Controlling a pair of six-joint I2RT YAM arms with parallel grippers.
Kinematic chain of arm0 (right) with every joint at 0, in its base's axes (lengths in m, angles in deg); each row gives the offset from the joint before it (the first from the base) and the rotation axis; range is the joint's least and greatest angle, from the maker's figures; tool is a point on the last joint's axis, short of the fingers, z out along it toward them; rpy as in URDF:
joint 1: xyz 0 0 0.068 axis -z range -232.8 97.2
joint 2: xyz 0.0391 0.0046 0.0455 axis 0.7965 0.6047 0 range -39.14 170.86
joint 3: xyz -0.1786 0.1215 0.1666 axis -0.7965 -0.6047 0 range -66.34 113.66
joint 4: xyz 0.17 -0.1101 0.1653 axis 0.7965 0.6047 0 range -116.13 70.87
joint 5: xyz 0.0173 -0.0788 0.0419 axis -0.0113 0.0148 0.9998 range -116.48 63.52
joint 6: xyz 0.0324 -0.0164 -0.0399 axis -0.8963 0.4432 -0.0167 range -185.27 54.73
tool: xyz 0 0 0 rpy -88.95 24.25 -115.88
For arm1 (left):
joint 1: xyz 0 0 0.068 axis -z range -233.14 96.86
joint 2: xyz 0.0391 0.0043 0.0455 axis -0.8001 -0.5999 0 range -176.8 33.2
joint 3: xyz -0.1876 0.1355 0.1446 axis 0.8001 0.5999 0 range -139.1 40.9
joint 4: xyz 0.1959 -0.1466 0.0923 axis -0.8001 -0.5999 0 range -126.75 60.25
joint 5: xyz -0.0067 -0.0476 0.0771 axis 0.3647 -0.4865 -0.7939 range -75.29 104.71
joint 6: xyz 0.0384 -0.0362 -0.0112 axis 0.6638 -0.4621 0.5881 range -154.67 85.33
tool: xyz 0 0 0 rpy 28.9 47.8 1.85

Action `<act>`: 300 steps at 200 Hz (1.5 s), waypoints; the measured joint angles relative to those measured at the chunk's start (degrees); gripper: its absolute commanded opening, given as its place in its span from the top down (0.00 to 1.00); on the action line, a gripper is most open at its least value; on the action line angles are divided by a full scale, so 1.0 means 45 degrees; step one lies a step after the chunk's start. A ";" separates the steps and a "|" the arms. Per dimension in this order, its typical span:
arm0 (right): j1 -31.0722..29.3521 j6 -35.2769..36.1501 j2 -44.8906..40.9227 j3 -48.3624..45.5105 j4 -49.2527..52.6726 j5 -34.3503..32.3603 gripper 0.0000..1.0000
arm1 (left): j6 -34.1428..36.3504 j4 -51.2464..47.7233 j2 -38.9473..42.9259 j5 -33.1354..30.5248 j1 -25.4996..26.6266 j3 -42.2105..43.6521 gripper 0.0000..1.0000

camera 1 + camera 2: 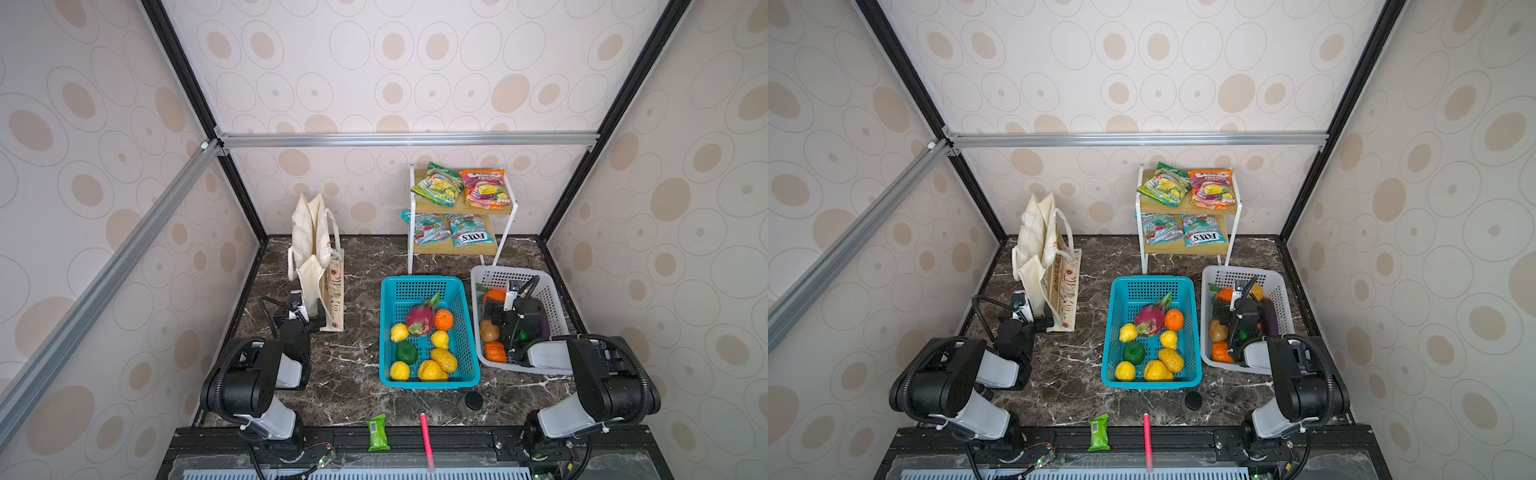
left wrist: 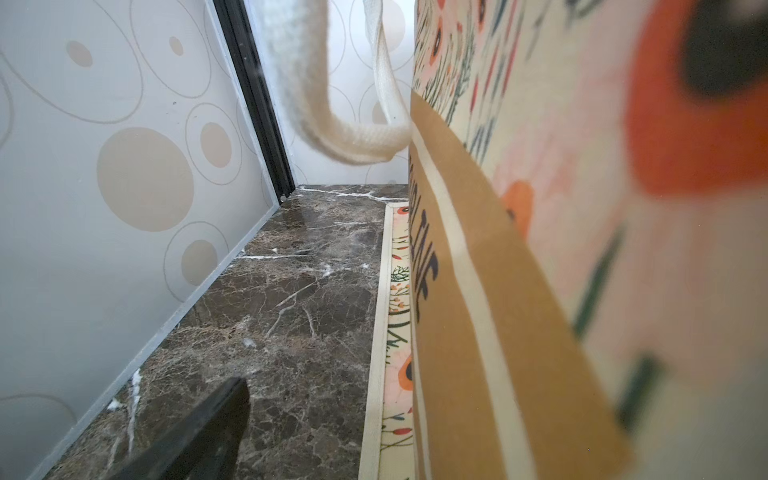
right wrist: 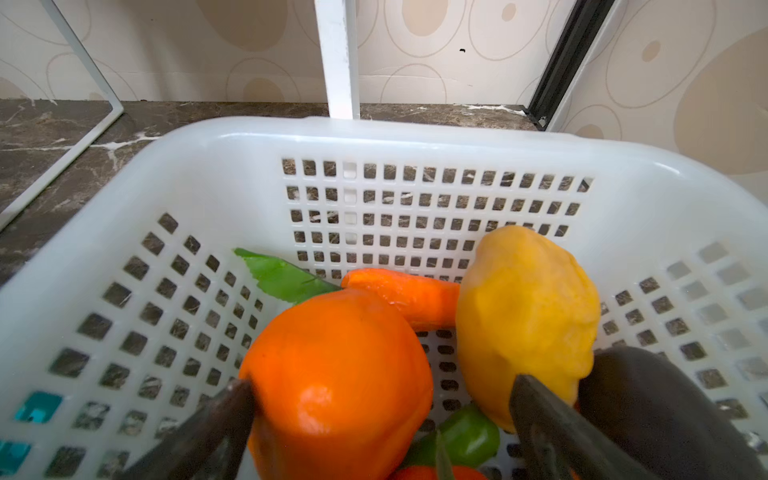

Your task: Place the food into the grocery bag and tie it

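Both spread wide and empty: left gripper (image 1: 311, 320) low against the soft, floppy grocery bag (image 1: 309, 232) left of the blue basket (image 1: 422, 281), right gripper (image 3: 382, 384) right of it inside the white basket (image 3: 374, 133), amid light, slick toy food, eggplant (image 3: 648, 399) likely best pinched mid-body.

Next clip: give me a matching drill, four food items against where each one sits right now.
1 dragon fruit
2 eggplant
3 orange Fox's packet
4 teal Fox's packet

A lower shelf
B white basket
C blue basket
D top shelf

Pairs: 1-C, 2-B, 3-D, 4-A.
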 measured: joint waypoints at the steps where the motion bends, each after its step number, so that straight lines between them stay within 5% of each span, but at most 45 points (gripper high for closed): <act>1: 0.0000 0.0000 0.0000 0.0000 0.0000 0.0000 0.00 | 0.0000 0.0000 0.0000 0.0000 0.0000 0.0000 0.01; 300: 0.0000 0.0015 0.0000 0.0000 -0.0005 0.0010 0.00 | 0.0010 0.0651 0.0107 0.0073 -0.0005 0.0238 0.01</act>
